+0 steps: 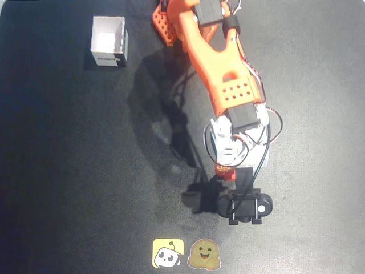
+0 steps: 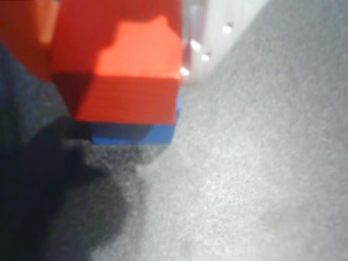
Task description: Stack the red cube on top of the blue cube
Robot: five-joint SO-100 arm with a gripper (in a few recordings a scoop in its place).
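Observation:
In the wrist view the red cube (image 2: 128,76) rests on top of the blue cube (image 2: 136,132), of which a thin strip shows beneath it on the dark mat. My gripper (image 2: 119,22) is shut on the red cube: an orange finger (image 2: 24,32) presses its left side and a pale finger (image 2: 204,32) its right. In the overhead view a sliver of the red cube (image 1: 224,171) peeks out below the white wrist, and the arm hides the blue cube.
A white open box (image 1: 109,41) stands at the back left of the black mat (image 1: 68,171). Two stickers (image 1: 167,253) (image 1: 203,254) lie at the front edge. The orange arm (image 1: 219,68) reaches in from the top.

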